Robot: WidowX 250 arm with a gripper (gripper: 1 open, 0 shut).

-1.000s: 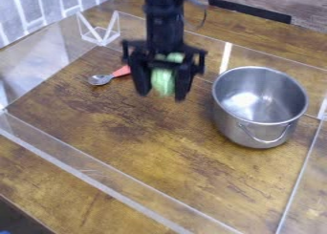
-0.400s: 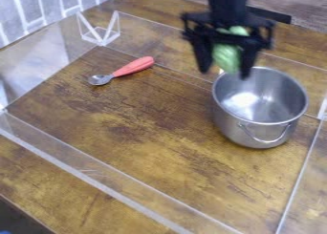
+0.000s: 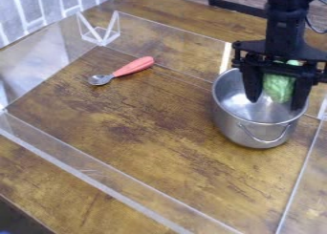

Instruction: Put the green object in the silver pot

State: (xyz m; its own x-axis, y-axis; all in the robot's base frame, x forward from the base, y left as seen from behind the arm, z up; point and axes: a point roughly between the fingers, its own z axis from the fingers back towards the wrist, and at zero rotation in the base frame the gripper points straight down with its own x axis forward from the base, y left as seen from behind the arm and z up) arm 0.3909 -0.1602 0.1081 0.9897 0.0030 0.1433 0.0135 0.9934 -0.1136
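The 1 brown wooden table [image 3: 128,133] is spreading under everything. The 1 black gripper [image 3: 278,83] is hovering over the pot's right side, its fingers pinching the green object. The 1 silver pot [image 3: 243,118] is standing upright. The 1 green object [image 3: 281,88] is hanging at the pot's mouth. The 1 red-handled spoon [image 3: 132,67] is lying well apart, leftward.

It looks most like a lab or test bench set up with kitchen things: a black robot arm [image 3: 289,23] reaches over a worn brown wood-grain desk [image 3: 121,133], where a shiny stainless-steel pot [image 3: 259,131] and a red-handled metal spoon [image 3: 121,71] sit. Clear, see-through panel edges [image 3: 96,183] cross the near side. The room beyond is mostly out of view.
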